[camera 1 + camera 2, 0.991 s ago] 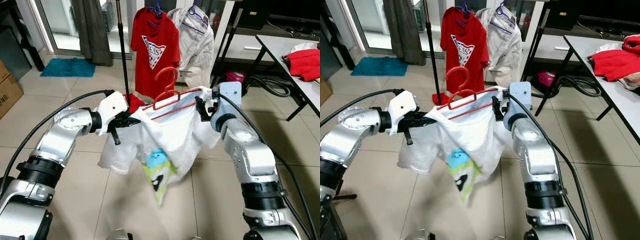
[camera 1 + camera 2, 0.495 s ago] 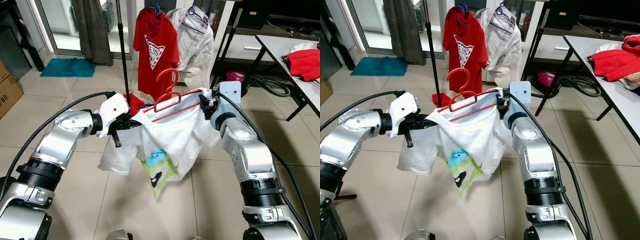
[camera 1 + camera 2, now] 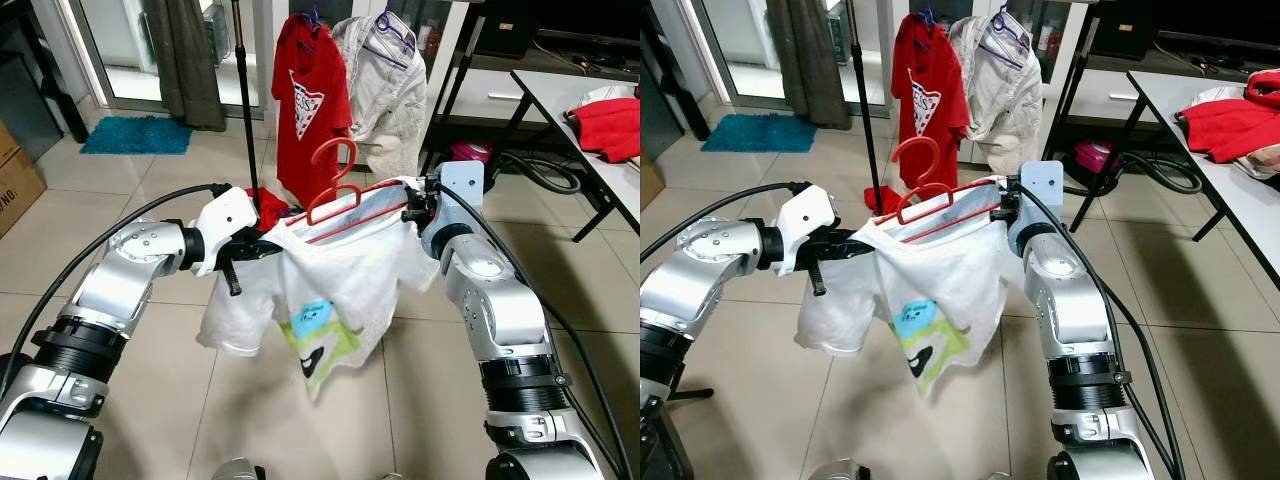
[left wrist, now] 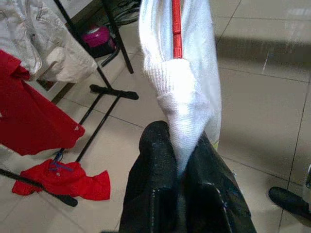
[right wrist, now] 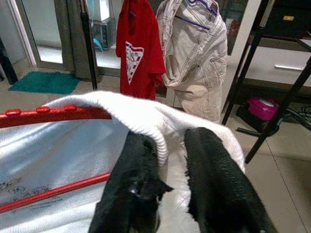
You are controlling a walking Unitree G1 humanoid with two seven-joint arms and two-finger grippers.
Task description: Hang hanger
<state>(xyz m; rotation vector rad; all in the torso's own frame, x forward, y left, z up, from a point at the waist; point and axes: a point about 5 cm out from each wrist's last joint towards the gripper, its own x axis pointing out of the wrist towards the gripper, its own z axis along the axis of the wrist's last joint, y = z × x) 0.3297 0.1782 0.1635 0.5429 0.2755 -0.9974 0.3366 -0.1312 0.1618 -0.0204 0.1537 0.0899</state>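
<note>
A red hanger (image 3: 345, 200) carrying a white shirt (image 3: 325, 280) is held level between the left gripper (image 4: 180, 160) and right gripper (image 5: 167, 160), jaws clamped on its cloth-covered ends, short of the clothes rack (image 3: 246, 100).

Beige tile floor (image 3: 120, 200) w/ teal mat (image 3: 137, 134), grey curtain (image 3: 186, 60), table (image 3: 580, 125).
</note>
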